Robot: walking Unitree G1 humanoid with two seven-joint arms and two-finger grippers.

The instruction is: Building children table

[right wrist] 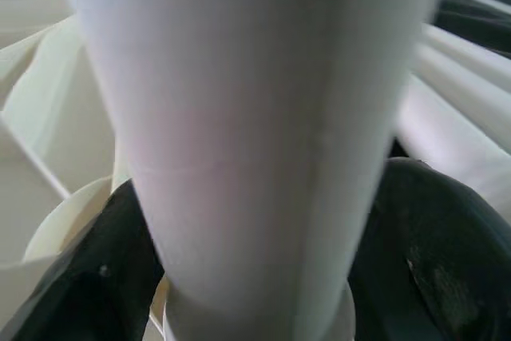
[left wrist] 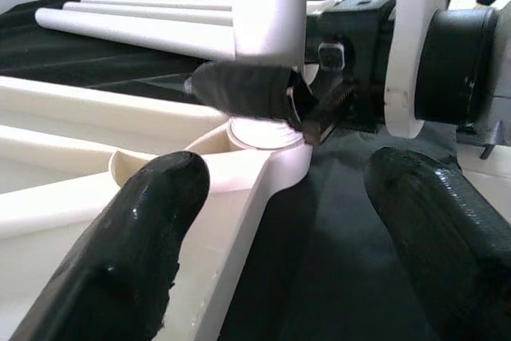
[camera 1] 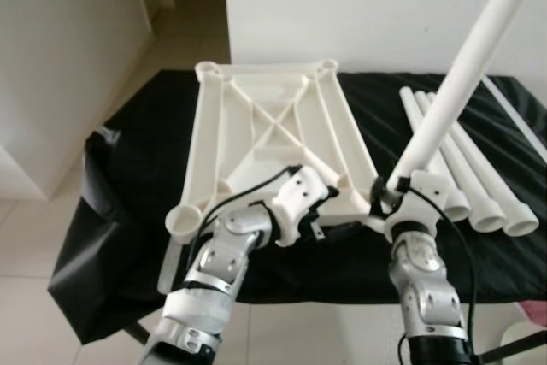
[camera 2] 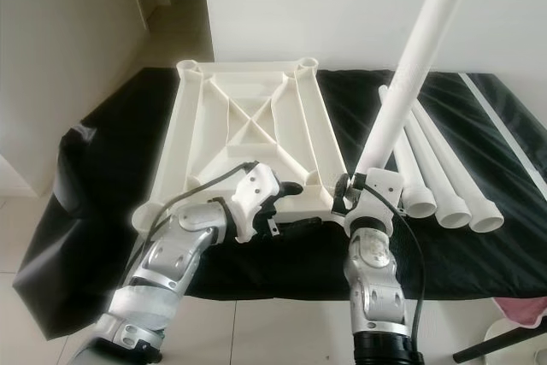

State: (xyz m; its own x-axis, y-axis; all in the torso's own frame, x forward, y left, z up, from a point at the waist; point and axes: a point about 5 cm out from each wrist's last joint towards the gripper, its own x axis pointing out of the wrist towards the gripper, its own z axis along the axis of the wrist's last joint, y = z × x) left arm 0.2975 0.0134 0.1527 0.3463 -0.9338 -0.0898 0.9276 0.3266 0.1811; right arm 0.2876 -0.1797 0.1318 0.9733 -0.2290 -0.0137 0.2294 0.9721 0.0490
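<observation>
Upside down on the black cloth [camera 1: 128, 151] lay the cream plastic tabletop [camera 1: 269, 138], its ribbed underside facing up with a round leg socket at each corner; no brand, label or writing could be read on it or on anything else. At the near right corner socket [left wrist: 263, 135] the right gripper [camera 2: 349, 194] was clamped on the lower end of a white table leg [camera 1: 466, 66], one black finger on either side of the tube, as the right wrist view showed from close up. That leg rose from the gripper and leaned up and away to the robot's right, its foot sitting at or just over the socket; whether it was seated inside could not be told. Just to the left of that gripper, the left gripper [camera 1: 329, 211] rested at the near edge of the tabletop, its two black fingers [left wrist: 136, 237] spread apart and gripping nothing; in the left wrist view one finger lay against the cream rib beside the socket and the other hung over the cloth, with the right gripper's closed fingers straight ahead. To the right of the right gripper, three more white legs [camera 1: 466, 181] lay side by side on the cloth, their wider open ends toward the robot. Beyond them a thin white strip [camera 1: 513, 117] lay along the cloth's far right side. Pale floor tiles [camera 1: 34, 245] showed to the left of the cloth.
</observation>
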